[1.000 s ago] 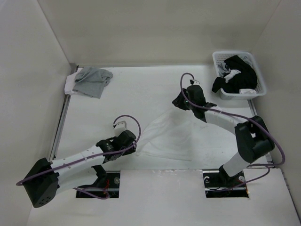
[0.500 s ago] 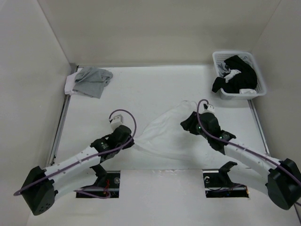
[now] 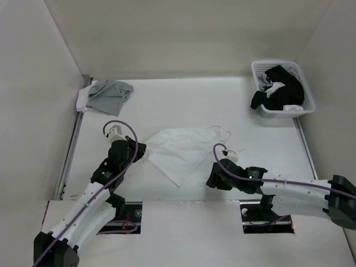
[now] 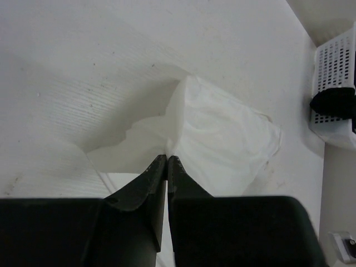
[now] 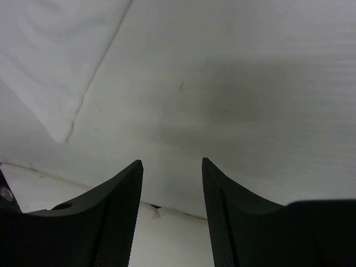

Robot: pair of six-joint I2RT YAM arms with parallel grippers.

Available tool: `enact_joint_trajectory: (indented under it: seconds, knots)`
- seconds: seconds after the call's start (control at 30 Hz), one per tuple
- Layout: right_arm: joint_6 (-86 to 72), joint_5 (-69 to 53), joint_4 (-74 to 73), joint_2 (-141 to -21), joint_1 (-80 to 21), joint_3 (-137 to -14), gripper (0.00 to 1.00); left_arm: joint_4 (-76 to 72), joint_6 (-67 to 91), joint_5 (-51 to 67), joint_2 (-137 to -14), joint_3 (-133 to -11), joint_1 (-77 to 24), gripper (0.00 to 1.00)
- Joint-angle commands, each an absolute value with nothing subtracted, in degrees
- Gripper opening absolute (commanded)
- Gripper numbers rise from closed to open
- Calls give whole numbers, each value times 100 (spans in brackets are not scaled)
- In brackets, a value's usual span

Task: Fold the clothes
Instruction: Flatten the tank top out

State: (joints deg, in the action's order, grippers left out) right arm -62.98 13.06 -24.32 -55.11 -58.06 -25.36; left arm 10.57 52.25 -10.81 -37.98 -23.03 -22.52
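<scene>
top view, garment: the white garment [image 3: 181,151] lies partly on the table [image 3: 167,108], its 9 o'clock end held up by the left gripper, its long axis about 9 to 3 o'clock, with the strings [image 3: 221,132] at the 3 o'clock end.
top view, left gripper [image 3: 143,151]: touching the garment's 9 o'clock corner; it is the nearer arm.
top view, right gripper [image 3: 212,180]: off the cloth; the garment lies at about 10 o'clock from it, near but apart.
left wrist view: the jaws are pressed together on a pinch of the garment's edge, which the top view does not show; the cloth spreads toward 1 o'clock.
right wrist view: the jaws are well apart and hold nothing, with bare table below and a garment corner at 10 o'clock.
coming move, my guess: the right gripper must reach toward 10 o'clock.
</scene>
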Motion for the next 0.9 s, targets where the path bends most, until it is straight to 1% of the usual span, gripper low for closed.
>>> enact_joint_trajectory:
  seconds: [0.0, 0.03, 0.1, 0.2, 0.33, 0.4, 0.5, 0.73, 0.87]
  knots:
    - [-7056, 1344, -1945, -6273, -6568, -3137, 52, 888, 5107, -791, -3543, -2092, -2263, 2]
    - [-7214, 1345, -1577, -6693, -6761, -3268, 52, 896, 5098, -791, -3498, -2066, -2272, 2]
    - [-7295, 1362, -1267, -7021, -6903, -3401, 52, 905, 5071, -791, -3454, -2057, -2281, 2]
    - [-7479, 1441, -618, -7994, -7245, -3848, 47, 940, 4993, -782, -3323, -2048, -2228, 3]
    - [-7654, 1486, -152, -8672, -7343, -4104, 42, 932, 4957, -747, -3252, -2004, -2228, 3]
    - [-7830, 1451, 104, -8841, -7352, -4061, 38, 914, 4957, -703, -3234, -1986, -2228, 3]
    - [-8164, 1511, 281, -8938, -7387, -3929, 36, 923, 4957, -650, -3191, -1978, -2219, 4]
    - [-8586, 1767, 176, -9053, -7431, -3780, 37, 932, 4957, -642, -3138, -1995, -2210, 4]
    - [-8745, 1916, 115, -8930, -7431, -3604, 36, 932, 4957, -642, -3155, -2013, -2210, 4]
